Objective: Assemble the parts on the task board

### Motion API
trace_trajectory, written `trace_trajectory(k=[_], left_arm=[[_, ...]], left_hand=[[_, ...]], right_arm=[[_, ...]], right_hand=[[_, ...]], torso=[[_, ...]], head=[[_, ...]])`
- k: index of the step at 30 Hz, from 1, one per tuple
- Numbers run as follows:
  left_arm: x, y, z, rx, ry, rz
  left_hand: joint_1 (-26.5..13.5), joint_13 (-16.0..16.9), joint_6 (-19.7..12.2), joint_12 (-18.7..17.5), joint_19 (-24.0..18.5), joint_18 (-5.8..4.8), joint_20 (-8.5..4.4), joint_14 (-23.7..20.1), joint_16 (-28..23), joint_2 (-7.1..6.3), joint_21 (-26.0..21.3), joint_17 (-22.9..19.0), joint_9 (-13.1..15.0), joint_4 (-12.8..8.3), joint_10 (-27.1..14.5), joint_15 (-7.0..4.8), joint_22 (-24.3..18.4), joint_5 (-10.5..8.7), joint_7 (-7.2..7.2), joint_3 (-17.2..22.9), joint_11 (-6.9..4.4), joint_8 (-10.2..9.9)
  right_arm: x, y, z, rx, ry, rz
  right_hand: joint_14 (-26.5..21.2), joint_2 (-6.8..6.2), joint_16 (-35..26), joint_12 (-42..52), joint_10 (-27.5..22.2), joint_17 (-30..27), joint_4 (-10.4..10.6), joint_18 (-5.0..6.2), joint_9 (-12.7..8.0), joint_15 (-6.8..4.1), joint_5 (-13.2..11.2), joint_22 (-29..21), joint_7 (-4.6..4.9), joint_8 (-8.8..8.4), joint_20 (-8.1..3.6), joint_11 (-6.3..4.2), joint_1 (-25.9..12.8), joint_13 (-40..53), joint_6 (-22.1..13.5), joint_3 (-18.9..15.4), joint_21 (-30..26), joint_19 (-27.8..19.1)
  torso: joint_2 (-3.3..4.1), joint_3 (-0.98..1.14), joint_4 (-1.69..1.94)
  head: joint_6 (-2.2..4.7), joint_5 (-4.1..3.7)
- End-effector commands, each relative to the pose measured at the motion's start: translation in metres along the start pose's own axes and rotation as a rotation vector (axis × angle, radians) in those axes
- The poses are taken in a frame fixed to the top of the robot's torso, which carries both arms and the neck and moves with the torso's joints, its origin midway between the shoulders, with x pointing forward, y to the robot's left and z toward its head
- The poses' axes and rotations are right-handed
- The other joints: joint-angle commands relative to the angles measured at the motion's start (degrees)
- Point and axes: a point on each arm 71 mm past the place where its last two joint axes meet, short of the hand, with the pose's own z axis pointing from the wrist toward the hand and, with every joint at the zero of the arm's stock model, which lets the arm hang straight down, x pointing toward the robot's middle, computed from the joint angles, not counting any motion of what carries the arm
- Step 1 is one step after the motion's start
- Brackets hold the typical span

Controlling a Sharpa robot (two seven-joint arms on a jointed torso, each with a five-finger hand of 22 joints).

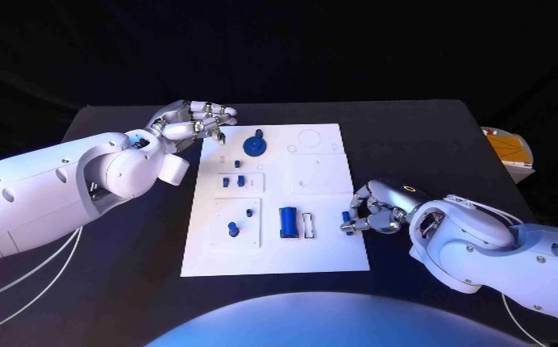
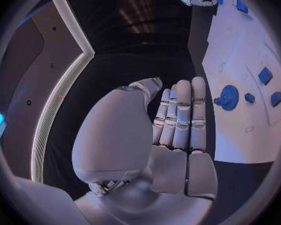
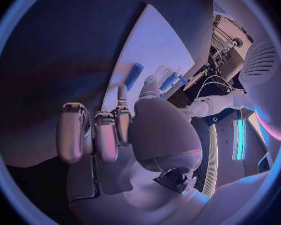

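The right hand (image 1: 378, 208) pinched a small blue peg (image 1: 347, 221) between thumb and a fingertip just over the task board's (image 1: 331, 254) right edge, near its lower corner; in the right wrist view the same peg (image 3: 168, 80) showed at the thumb tip, with the other fingers (image 3: 97, 135) side by side and bent. The left hand (image 1: 192, 123) hovered off the board's upper left corner, its fingers (image 2: 181, 112) straight and pressed together with nothing in them, thumb folded alongside. On the white board, a blue gear (image 1: 254, 146) lay near the upper left, two small blue blocks (image 1: 233, 180) stood below it, two small round parts (image 1: 239, 223) sat in the lower left recess, and a long blue cylinder (image 1: 287, 223) lay beside a narrow empty slot (image 1: 310, 225), just left of the pinched peg. The board rested in the middle of the black table (image 1: 116, 226).
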Motion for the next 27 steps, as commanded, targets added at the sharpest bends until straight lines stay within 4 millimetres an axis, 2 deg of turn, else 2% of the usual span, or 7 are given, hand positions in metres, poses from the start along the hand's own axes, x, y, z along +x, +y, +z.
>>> trace_trajectory(k=[1,6,14,18,22,25,27], left_arm=[[0.002,0.0,0.0,0.005,0.019,-0.011],[0.002,0.0,0.0,0.005,0.019,-0.011],[0.002,0.0,0.0,0.004,0.017,-0.011],[0.001,0.0,-0.001,0.003,0.016,-0.01],[0.001,0.0,-0.001,0.003,0.016,-0.01],[0.002,0.0,-0.001,0.003,0.017,-0.011],[0.002,0.0,-0.001,0.003,0.017,-0.011]], left_hand=[[-0.51,0.07,-0.45,0.28,0.46,0.33,-0.02,-0.31,-0.24,0.24,-0.19,-0.1,-0.04,-0.05,-0.49,0.17,-0.09,0.27,0.06,0.35,-0.02,-0.3],[-0.51,0.07,-0.45,0.28,0.46,0.33,-0.02,-0.31,-0.24,0.24,-0.19,-0.1,-0.04,-0.05,-0.49,0.17,-0.09,0.27,0.06,0.35,-0.02,-0.3],[-0.51,0.07,-0.45,0.28,0.46,0.33,-0.02,-0.31,-0.24,0.24,-0.19,-0.1,-0.04,-0.05,-0.49,0.17,-0.09,0.27,0.06,0.35,-0.02,-0.3],[-0.51,0.07,-0.45,0.28,0.46,0.33,-0.02,-0.31,-0.24,0.24,-0.19,-0.1,-0.04,-0.05,-0.49,0.17,-0.09,0.27,0.06,0.35,-0.02,-0.3],[-0.51,0.07,-0.45,0.28,0.46,0.33,-0.02,-0.31,-0.24,0.24,-0.19,-0.1,-0.04,-0.05,-0.49,0.17,-0.09,0.27,0.06,0.35,-0.02,-0.3],[-0.51,0.07,-0.45,0.28,0.46,0.33,-0.02,-0.31,-0.24,0.24,-0.19,-0.1,-0.04,-0.05,-0.49,0.17,-0.09,0.27,0.06,0.35,-0.02,-0.3],[-0.51,0.07,-0.45,0.28,0.46,0.33,-0.02,-0.31,-0.24,0.24,-0.19,-0.1,-0.04,-0.05,-0.49,0.17,-0.09,0.27,0.06,0.35,-0.02,-0.3]], right_arm=[[0.004,0.001,0.002,-0.005,0.024,-0.024],[0.01,-0.001,0.004,0.0,0.044,-0.031],[0.017,-0.003,0.008,0.01,0.063,-0.077],[0.021,-0.001,0.01,0.006,0.064,-0.102],[0.023,0.004,0.011,-0.004,0.059,-0.109],[0.024,0.006,0.012,-0.01,0.061,-0.115],[0.024,0.007,0.012,-0.009,0.061,-0.119]], right_hand=[[4.73,11.39,-0.04,0.04,0.83,7.94,-0.27,-1.07,-0.41,-0.31,-2.43,11.33,0.01,-0.77,0.1,-0.45,12.91,-0.99,0.56,1.28,0.24,1.88],[4.75,11.76,-0.02,-0.07,0.83,8.06,-0.65,-1.1,-1.02,-0.36,-3.03,11.44,-0.01,-1.81,0.03,-0.51,15.82,-0.99,0.77,2.87,0.32,1.93],[4.76,11.39,0.0,-0.14,0.84,8.14,-1.01,-1.1,-1.37,-0.4,-2.99,11.49,-0.05,-2.43,0.0,-0.55,17.92,-0.97,1.1,4.05,0.28,1.94],[4.78,10.42,0.03,0.94,1.38,8.3,-3.0,-1.14,-1.4,-0.57,-3.87,11.61,-0.16,-2.68,-0.17,-0.72,22.24,-0.13,1.7,6.37,0.41,1.99],[4.87,10.69,0.16,2.49,2.12,8.78,-3.27,-1.19,-1.4,-0.39,-3.63,11.75,0.22,-2.95,-0.12,-0.46,23.94,1.03,1.93,8.66,0.61,2.07],[4.91,10.13,0.24,3.16,2.42,9.06,-3.23,-1.23,-1.73,-0.25,-1.95,11.9,0.55,-3.5,-0.06,-0.23,25.34,1.6,2.39,11.29,0.83,2.14],[4.93,8.36,0.27,3.23,2.47,9.18,-2.09,-1.26,-2.22,-0.13,-0.65,12.03,0.59,-4.25,0.09,-0.14,25.61,1.77,2.98,14.68,0.94,2.17]], torso=[[-0.03,0.01,0.01],[-0.01,0.02,-0.05],[-0.02,0.1,-0.02],[-0.02,0.09,-0.06],[-0.03,0.07,-0.1],[-0.03,0.06,-0.04],[-0.02,0.04,0.0]], head=[[0.0,0.04],[0.0,0.15],[0.0,0.33],[0.0,0.3],[0.0,0.06],[0.0,-0.24],[0.0,-0.2]])
